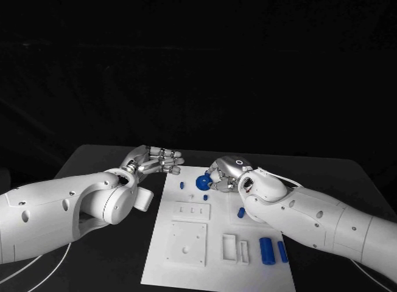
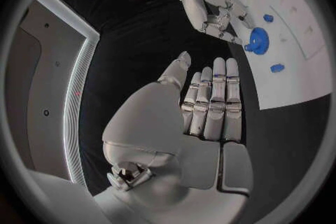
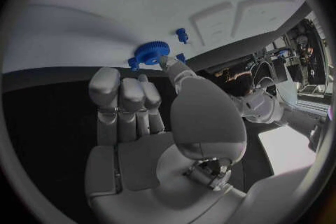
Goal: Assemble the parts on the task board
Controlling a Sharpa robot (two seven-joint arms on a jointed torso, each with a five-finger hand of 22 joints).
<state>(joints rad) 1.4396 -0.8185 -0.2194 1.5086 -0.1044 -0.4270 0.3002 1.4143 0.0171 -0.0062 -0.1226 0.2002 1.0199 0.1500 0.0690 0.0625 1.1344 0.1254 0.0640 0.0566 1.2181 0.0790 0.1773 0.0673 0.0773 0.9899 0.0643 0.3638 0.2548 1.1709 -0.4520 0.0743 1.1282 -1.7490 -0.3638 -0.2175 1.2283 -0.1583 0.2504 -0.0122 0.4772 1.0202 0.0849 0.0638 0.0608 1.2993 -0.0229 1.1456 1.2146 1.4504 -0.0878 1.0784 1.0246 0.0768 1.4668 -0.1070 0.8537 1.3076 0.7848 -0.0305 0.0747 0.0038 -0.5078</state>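
The white task board (image 1: 218,249) lies in the middle of the black table. A blue gear (image 1: 203,181) sits flat near its far edge. My right hand (image 1: 224,176) is right beside the gear, with its thumb tip (image 3: 167,61) against the gear's (image 3: 148,52) rim and its other fingers bent in toward the palm. Small blue pegs (image 1: 182,184) (image 1: 206,197) stand near the gear. My left hand (image 1: 154,161) hovers off the board's far left corner, fingers (image 2: 213,95) straight and side by side, holding nothing.
Another blue peg (image 1: 240,212) stands mid-board, and two blue cylinders (image 1: 266,250) (image 1: 282,251) lie near the board's front right. White raised blocks (image 1: 188,242) and slots (image 1: 235,248) cover the board's front half. Bare black table (image 1: 102,158) surrounds the board.
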